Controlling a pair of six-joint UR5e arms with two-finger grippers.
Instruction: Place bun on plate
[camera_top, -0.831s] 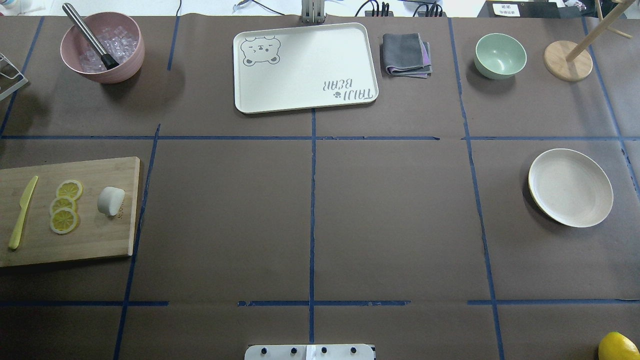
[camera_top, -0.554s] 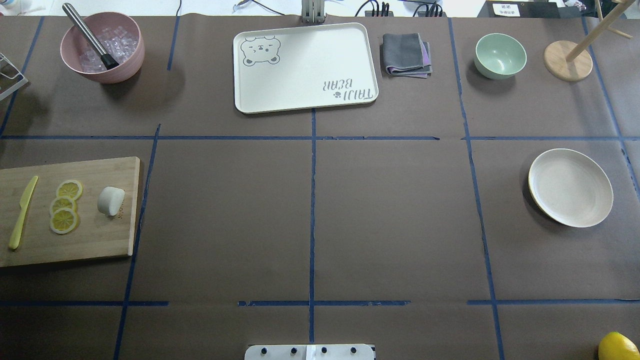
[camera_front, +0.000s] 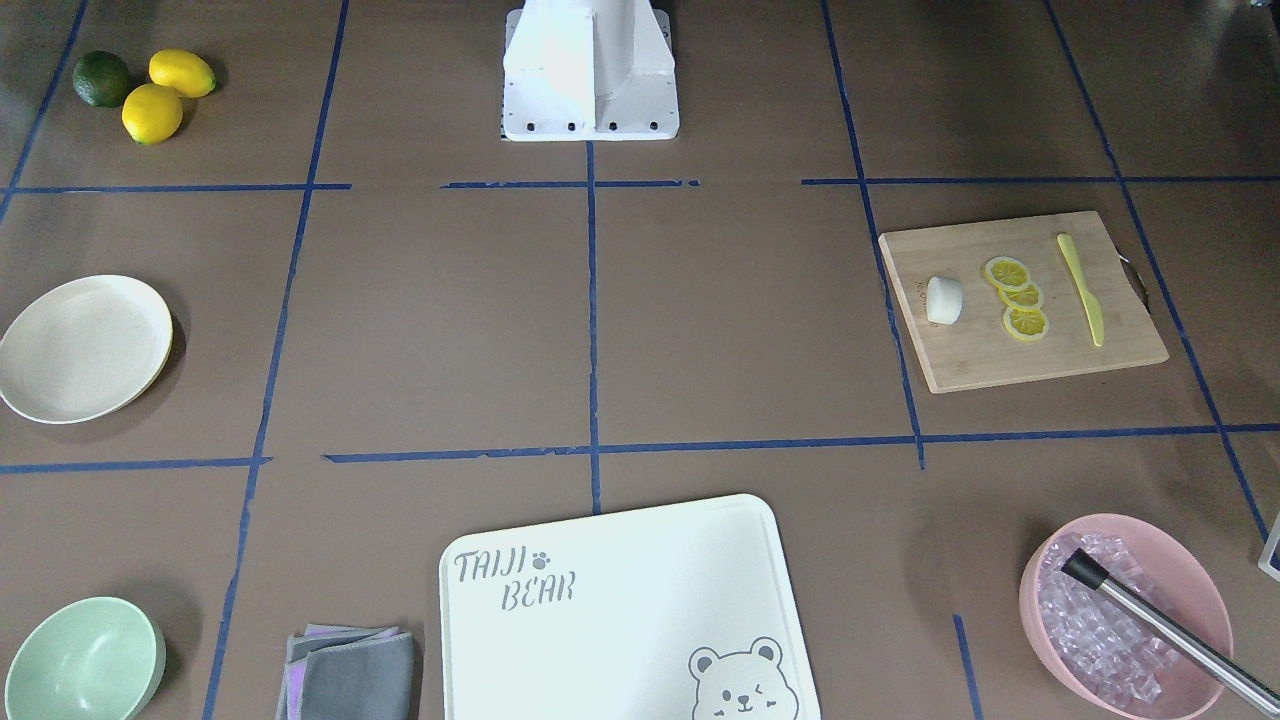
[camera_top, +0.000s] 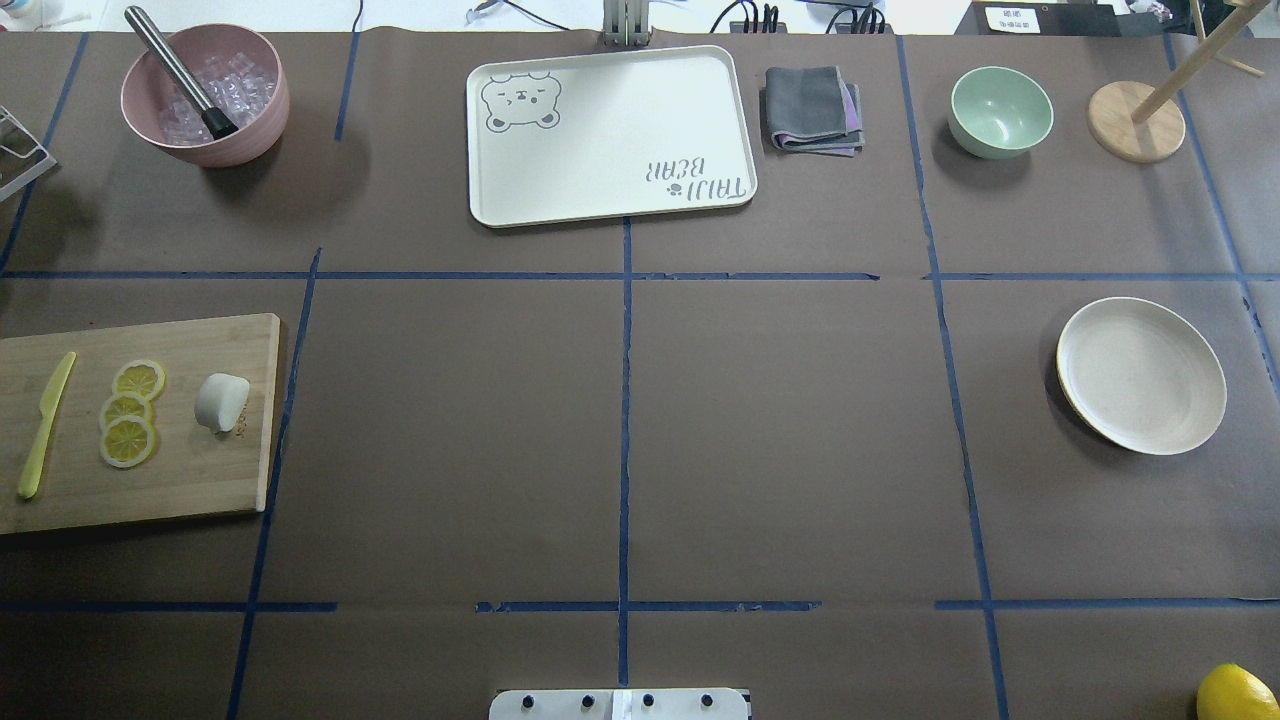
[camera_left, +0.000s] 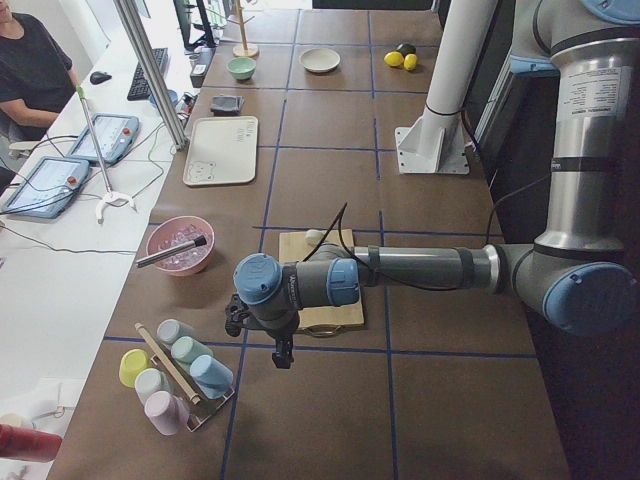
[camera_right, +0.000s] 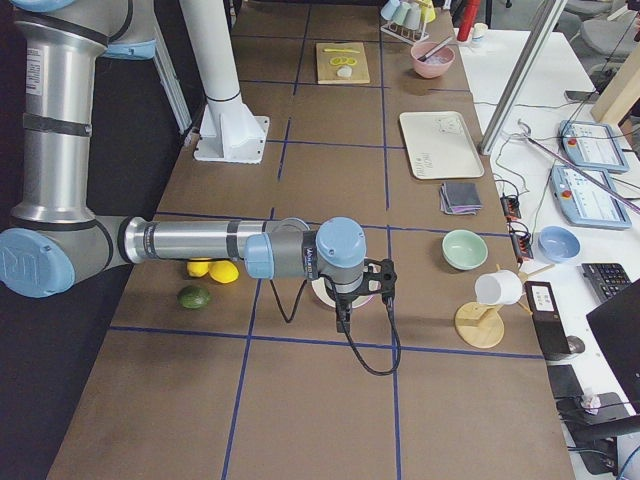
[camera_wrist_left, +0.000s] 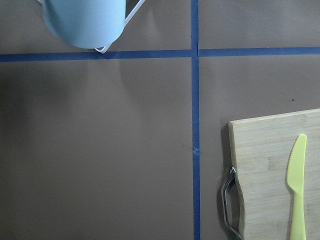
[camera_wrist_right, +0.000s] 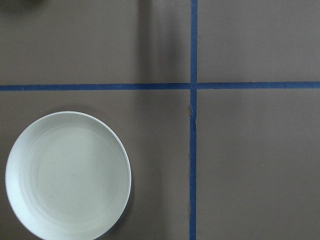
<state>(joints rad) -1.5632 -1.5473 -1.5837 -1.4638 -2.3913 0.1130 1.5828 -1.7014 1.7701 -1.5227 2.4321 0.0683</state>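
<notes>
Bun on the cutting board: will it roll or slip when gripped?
May roll if nudged: the bun on the cutting board has rounded sides and one flatter face. Its smooth surface might slip under a pinch.

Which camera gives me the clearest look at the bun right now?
Overhead exterior: the bun sits large and unobstructed on the cutting board. Front-facing shows it smaller, the side views show it tiny, and the wrist views miss it.

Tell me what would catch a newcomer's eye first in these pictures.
The white bear-printed tray at the table's far middle stands out most. On the robot's left, a wooden cutting board carries lemon slices, a white bun and a yellow knife; the cream plate sits alone on its right.
</notes>
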